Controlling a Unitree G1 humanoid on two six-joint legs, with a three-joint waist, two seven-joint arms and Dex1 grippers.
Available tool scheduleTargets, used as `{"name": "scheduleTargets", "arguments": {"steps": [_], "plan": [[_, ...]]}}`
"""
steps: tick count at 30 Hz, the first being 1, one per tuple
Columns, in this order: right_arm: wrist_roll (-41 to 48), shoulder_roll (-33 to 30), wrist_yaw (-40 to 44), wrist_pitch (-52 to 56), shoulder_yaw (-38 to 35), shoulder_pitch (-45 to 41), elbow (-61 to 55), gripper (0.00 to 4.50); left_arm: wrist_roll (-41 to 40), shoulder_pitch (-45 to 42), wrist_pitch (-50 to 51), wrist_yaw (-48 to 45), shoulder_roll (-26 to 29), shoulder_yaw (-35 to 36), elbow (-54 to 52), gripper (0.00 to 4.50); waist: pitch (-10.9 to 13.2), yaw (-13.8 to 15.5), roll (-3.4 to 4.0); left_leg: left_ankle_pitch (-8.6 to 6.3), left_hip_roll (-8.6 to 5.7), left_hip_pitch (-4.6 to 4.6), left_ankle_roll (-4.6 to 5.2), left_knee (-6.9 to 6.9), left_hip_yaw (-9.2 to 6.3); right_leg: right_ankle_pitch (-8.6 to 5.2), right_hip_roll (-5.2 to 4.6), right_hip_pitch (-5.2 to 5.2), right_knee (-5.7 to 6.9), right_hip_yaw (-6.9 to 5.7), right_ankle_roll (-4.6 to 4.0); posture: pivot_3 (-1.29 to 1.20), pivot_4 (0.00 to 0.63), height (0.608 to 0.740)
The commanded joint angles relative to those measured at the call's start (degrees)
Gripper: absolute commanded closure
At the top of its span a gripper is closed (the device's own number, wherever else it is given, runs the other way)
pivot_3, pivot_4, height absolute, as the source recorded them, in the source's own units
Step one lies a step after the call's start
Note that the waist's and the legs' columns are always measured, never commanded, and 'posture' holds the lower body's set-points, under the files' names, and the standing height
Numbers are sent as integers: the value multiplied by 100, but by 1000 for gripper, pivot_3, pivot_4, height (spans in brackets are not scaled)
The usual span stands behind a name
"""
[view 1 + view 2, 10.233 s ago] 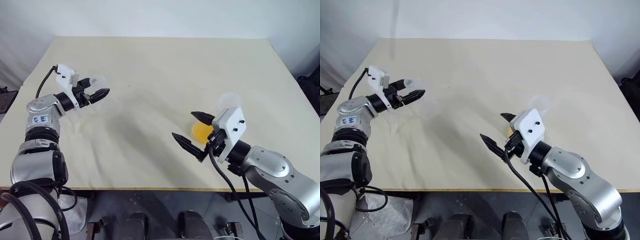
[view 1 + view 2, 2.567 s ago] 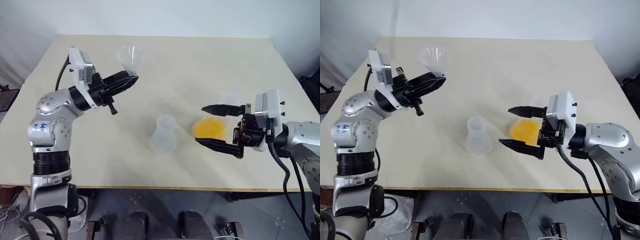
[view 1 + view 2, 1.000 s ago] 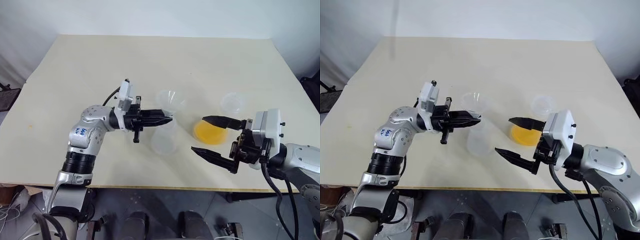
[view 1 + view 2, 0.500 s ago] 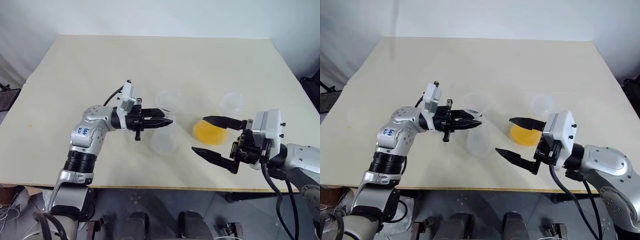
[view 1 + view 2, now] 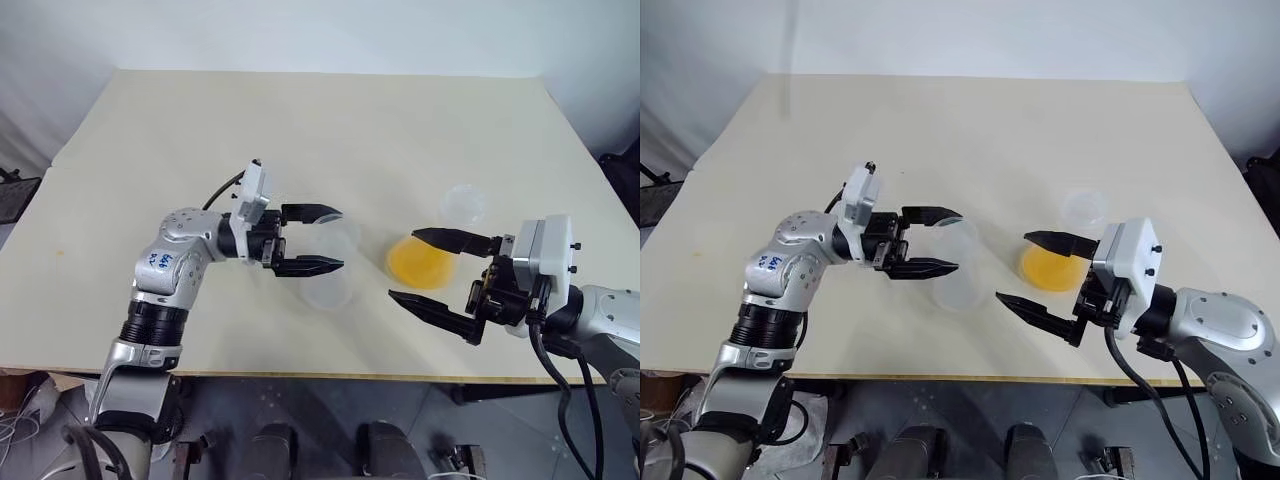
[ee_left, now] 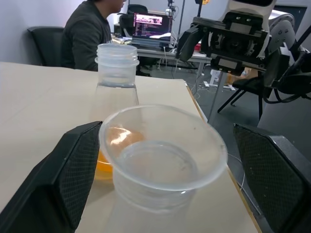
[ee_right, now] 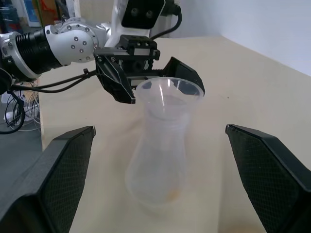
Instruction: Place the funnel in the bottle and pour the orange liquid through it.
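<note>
A: Funnel [image 7: 169, 92] now seated in the bottle [image 7: 158, 160] mid-table; left gripper [image 5: 312, 239] just let go, jaws wide either side of the rim.

B: Right gripper [image 5: 440, 283] spread too, empty, framing the orange liquid [image 5: 418, 264]. Pouring probably next.

The bench [image 5: 150, 130] is a plain pale cream. Between the left pincer's [image 5: 310, 238] black, fine-textured fingers [image 6: 73, 170] sit the colourless, see-through funnel [image 7: 169, 90] and bottle [image 7: 158, 165]. Beside the right pincer [image 5: 440, 272], also black under a white housing, the orange liquid [image 5: 418, 262] glows bright yellow-orange in a clear cup. Past it shows the top of that same clear cup [image 5: 464, 203].
</note>
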Motion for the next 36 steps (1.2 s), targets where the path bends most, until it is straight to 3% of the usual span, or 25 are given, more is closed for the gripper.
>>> {"name": "scheduleTargets", "arguments": {"steps": [1, 9, 22, 28, 36], "plan": [[39, -91, 46, -118, -164, -27, -74, 0, -145, 26, 57, -77, 110, 87, -271, 12, 0, 0, 0, 0, 0, 0, 0, 0, 0, 0, 0, 0, 1, 0, 0, 0, 150, 740], [44, -199, 164, -106, -294, 13, 20, 0, -133, 139, -39, -578, 837, 330, -121, 12, 0, -12, 0, 0, 3, 1, 0, -2, 1, 0, 3, -2, 0, 1, 0, 0, 150, 740], [67, -379, 168, -15, -858, 445, 32, 0, -246, 824, -545, -825, 1439, 1011, 3, 12, 0, -8, 1, 0, 3, 2, 1, -1, -3, 0, 1, 0, 1, 1, 0, 0, 150, 740], [107, -291, 51, 160, -1983, 1618, -246, 0, -586, 1558, -591, -773, 1542, 1594, -397, 12, -1, 4, 1, -2, 3, 1, 3, -4, -3, 0, -2, 1, 1, 3, 0, 0, 150, 740], [181, 97, -83, 227, -3121, 2957, -480, 0, -834, 1734, -576, -640, 1345, 1657, -737, 12, -2, 54, 3, -3, 2, 8, 5, 4, -1, 0, -2, 15, -1, 8, 0, 0, 150, 740]]}}
